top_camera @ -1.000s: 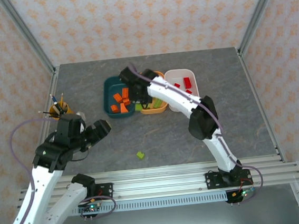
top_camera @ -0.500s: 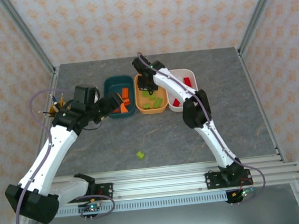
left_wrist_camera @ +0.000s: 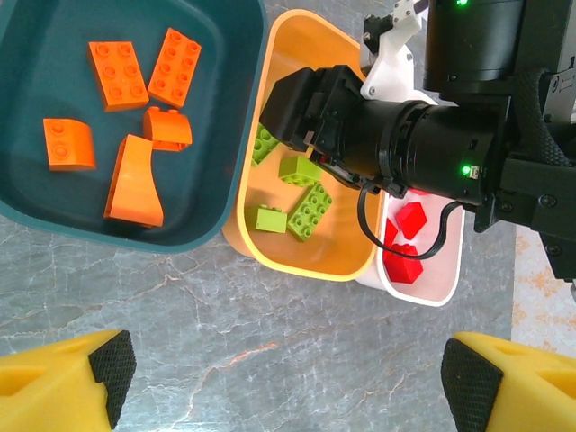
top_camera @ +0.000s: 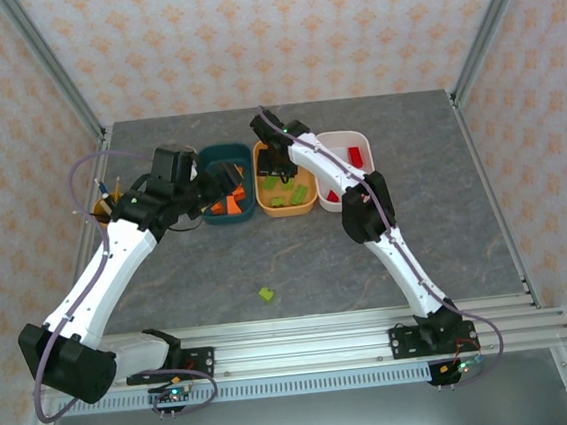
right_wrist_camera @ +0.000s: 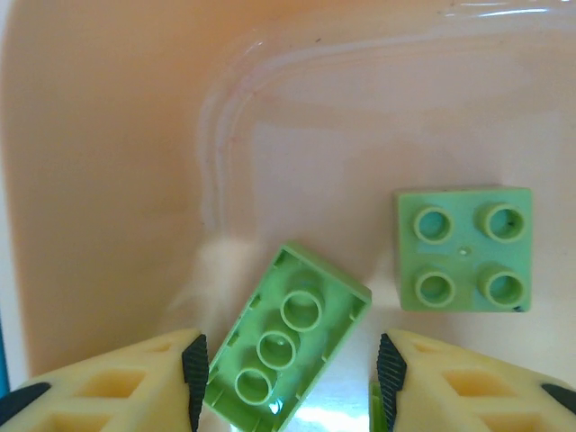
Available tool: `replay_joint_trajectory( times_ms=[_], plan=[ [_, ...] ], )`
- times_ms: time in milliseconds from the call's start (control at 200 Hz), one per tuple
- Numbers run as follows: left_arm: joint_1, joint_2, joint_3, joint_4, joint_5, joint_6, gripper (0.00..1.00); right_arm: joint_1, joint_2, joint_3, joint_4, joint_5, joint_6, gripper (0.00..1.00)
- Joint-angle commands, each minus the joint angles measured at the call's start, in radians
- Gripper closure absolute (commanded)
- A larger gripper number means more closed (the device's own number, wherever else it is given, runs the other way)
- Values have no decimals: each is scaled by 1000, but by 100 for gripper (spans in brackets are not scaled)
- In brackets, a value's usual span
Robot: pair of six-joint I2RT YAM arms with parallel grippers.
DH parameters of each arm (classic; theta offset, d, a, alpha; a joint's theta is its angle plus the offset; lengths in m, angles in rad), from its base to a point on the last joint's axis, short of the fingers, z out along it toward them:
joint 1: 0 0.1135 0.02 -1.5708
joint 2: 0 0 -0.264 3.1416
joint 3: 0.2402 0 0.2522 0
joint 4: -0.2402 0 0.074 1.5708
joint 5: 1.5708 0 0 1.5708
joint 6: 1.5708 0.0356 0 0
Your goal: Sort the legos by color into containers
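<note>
Three tubs show from above, the right end effector low in the orange tub.
Left wrist: left end effector spread wide, orange bricks ahead in the teal tub.
Right wrist: fingers apart, green brick lying loose between them.

In teal tub, orange bricks lying flat; in orange tub, lime bricks; in white tub, red bricks; loose on surface, one stray lime brick.

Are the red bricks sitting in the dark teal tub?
No, the dark teal tub holds orange bricks, while the red bricks lie in the white tub.
</note>
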Motion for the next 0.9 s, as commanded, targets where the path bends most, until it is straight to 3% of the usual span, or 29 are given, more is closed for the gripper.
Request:
replay_joint_trajectory(
  times_ms=[0,250,405,686,896],
  plan=[
    [-5,-5,34,4,-29,27,9,-5,2,53,-41,-5,-4,44],
    [-7,-66,31,-73,-61,45,9,6,-182,18,-37,33,-27,44],
    [-6,-161,-36,-146,-71,56,9,65,-362,-175,-25,67,-61,44],
    [-6,-413,-176,-352,-131,69,9,365,-740,-840,145,36,-234,36],
    [-5,-595,-260,-478,-157,26,9,555,-773,-1047,170,-22,-218,30]
  ],
)
